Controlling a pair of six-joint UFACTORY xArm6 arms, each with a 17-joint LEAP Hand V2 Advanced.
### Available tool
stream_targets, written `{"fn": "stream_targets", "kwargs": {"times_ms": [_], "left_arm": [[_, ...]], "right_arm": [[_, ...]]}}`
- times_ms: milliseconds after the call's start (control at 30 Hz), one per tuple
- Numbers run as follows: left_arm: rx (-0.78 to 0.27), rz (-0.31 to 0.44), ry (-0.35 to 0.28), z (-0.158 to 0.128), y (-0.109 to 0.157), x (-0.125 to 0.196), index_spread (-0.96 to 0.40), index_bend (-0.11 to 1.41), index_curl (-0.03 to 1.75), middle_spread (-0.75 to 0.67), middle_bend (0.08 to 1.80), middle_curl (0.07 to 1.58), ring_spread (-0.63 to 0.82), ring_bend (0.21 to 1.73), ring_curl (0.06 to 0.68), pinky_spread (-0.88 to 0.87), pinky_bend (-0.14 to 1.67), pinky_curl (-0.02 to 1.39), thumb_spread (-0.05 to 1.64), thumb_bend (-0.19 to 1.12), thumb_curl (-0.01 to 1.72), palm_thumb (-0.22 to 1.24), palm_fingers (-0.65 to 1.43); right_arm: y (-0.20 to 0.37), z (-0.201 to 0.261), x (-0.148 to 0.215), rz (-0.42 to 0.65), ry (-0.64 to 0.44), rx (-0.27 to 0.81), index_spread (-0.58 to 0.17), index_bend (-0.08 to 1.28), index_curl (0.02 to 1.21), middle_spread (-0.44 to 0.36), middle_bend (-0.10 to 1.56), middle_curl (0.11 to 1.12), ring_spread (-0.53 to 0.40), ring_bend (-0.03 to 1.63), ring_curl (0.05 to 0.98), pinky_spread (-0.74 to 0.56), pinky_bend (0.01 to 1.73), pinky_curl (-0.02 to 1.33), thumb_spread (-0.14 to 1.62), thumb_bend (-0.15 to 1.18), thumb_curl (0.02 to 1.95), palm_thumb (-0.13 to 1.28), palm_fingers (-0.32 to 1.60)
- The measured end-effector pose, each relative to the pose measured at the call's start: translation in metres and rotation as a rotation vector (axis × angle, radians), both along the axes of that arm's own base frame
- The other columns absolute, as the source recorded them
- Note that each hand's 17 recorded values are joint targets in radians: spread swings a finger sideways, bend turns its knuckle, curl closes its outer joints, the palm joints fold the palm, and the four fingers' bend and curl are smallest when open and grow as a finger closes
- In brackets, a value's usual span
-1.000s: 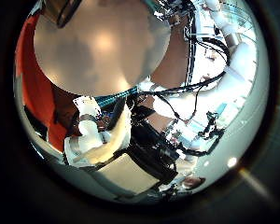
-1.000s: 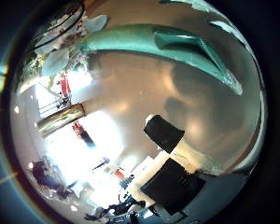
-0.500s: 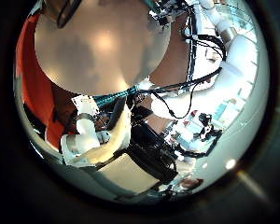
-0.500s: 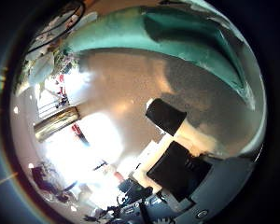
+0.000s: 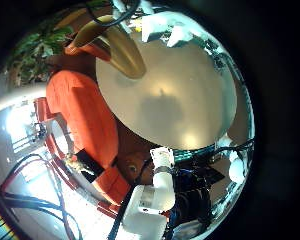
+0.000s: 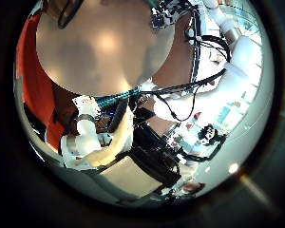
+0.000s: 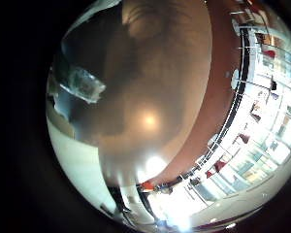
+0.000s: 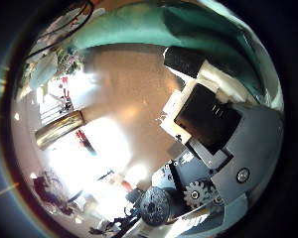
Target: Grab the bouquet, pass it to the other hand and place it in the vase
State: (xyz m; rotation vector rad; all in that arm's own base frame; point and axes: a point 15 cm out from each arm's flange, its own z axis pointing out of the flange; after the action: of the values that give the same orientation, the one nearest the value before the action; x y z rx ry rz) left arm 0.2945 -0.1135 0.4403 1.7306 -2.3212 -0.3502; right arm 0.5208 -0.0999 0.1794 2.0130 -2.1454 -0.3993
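Observation:
The bouquet [image 8: 139,35] is a long wrapped bundle close across my right palm in the right thumb side palm view, with small flowers [image 8: 65,61] at one end. My right hand [image 8: 209,114] has its fingers curled in against the wrap. The right little finger side palm view shows the round table [image 7: 155,126] below and a pale crinkled end [image 7: 82,83] beside the palm. A tall vase [image 5: 118,48] stands on the table's far side in the left little finger side palm view. My left hand [image 5: 155,195] hangs off the table's edge, fingers relaxed, holding nothing; it also shows in the left thumb side palm view [image 6: 90,142].
A padded chair [image 5: 85,120] stands against the round table [image 5: 170,100] near my left hand. Leafy plants [image 5: 45,45] are behind the vase. The other arm [image 6: 228,81] crosses the left thumb side palm view beyond the table [image 6: 100,52].
My right hand's fingers have curled far into the right thumb side palm view, up against the bouquet's wrap. The left hand has not moved.

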Motion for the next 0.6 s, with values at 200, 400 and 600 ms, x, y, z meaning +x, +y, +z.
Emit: {"fn": "stream_targets", "kwargs": {"times_ms": [200,400,600], "left_arm": [[-0.001,0.002,-0.004,0.002,0.001,-0.001,0.01,0.18,0.36,0.34,0.18,0.31,0.52,0.48,0.199,0.48,0.23,0.34,1.1,-0.02,0.31,0.36,0.16],[-0.002,0.008,-0.008,0.003,0.004,0.0,0.01,0.18,0.36,0.34,0.18,0.31,0.52,0.48,0.199,0.48,0.23,0.34,1.1,-0.02,0.31,0.36,0.16],[-0.013,0.02,-0.024,0.009,0.009,0.006,0.01,0.18,0.36,0.34,0.19,0.31,0.52,0.48,0.198,0.48,0.23,0.34,1.1,-0.02,0.31,0.36,0.16]], "right_arm": [[-0.012,0.038,-0.008,-0.01,-0.038,0.013,-0.289,1.04,0.82,-0.162,1.23,0.75,-0.206,1.39,0.527,-0.25,1.39,0.39,0.88,0.21,0.66,1.17,1.24],[0.003,0.106,-0.016,0.022,-0.139,0.102,-0.265,1.12,0.87,-0.149,1.31,0.78,-0.195,1.47,0.579,-0.2,1.47,0.46,0.84,0.23,0.77,1.18,1.16],[0.02,0.2,-0.032,0.03,-0.326,0.239,-0.25,1.15,0.89,-0.141,1.35,0.79,-0.189,1.49,0.606,-0.18,1.48,0.51,0.81,0.25,0.88,1.17,1.12]]}}
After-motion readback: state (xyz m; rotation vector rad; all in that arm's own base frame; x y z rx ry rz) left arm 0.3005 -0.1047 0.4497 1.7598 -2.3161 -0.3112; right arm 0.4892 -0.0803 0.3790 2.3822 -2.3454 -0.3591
